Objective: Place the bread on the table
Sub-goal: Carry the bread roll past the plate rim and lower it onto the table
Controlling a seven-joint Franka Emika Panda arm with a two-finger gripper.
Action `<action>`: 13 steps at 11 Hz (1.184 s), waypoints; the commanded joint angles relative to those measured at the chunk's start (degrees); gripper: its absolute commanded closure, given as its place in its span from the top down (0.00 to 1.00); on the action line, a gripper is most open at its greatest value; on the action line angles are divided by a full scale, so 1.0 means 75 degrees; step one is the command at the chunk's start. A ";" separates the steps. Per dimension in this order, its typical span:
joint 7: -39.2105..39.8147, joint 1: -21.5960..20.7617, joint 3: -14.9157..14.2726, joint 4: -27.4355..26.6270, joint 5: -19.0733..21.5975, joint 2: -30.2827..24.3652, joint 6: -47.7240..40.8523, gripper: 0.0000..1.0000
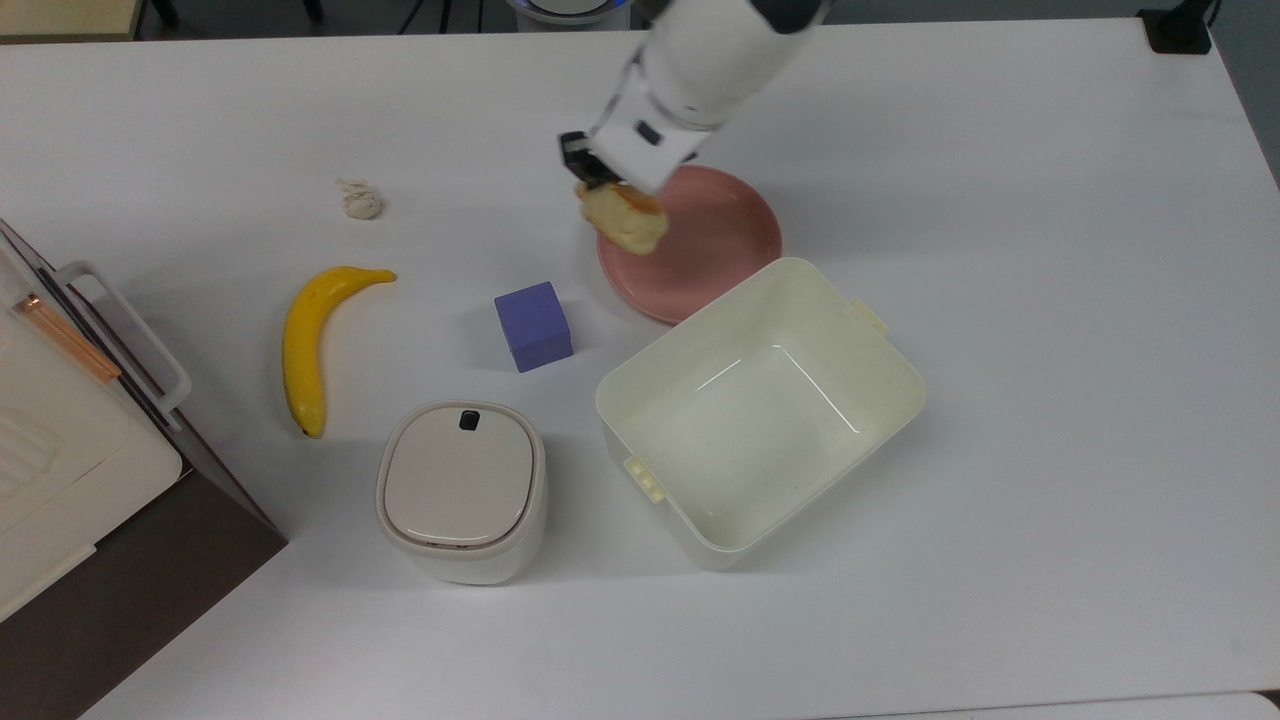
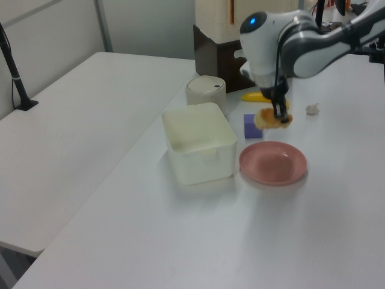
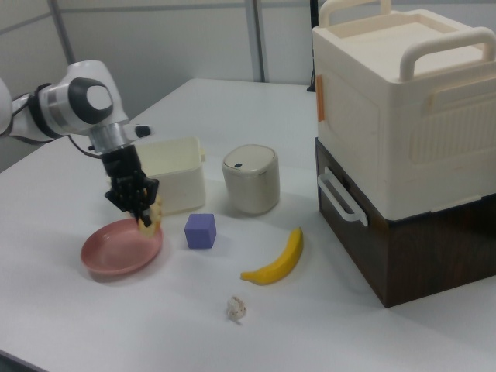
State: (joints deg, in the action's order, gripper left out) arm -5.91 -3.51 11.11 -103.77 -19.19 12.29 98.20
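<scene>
A second white table (image 2: 72,114) stands beside the desk (image 2: 198,241). Grey partition wall (image 3: 194,43) behind, evenly lit.

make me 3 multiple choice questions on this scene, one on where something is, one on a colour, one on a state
1. Where is the bread?
A. lying on the plate
B. held in the air by the gripper
C. inside the open bin

2. What colour is the cube?
A. purple
B. green
C. red

3. What state is the plate in?
A. stacked with fruit
B. flipped over
C. bare, with nothing on it

Answers:
1. B, the left view shows the bread clamped between the fingers, well above the plate.
2. A, it shows purple in all three views.
3. C, its pink inside is bare in the left view.
</scene>
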 commanded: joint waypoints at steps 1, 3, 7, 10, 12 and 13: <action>0.0307 0.0583 -0.0040 -0.0285 0.0052 -0.0150 -0.0086 0.00; 0.0449 0.0889 -0.0041 -0.0554 -0.0112 -0.0092 -0.0086 0.00; 0.0542 0.1450 -0.0041 -0.0871 -0.0183 0.0049 -0.0074 0.00; 0.0531 0.1744 -0.0052 -0.0906 -0.0429 0.0365 -0.0051 0.08; 0.0438 0.1757 -0.0052 -0.0848 -0.0487 0.0354 -0.0051 0.89; 0.0425 0.1734 -0.0052 -0.0848 -0.0627 0.0354 -0.0051 1.00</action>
State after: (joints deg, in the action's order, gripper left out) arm -2.82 10.00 10.83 -109.88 -21.81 15.86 98.13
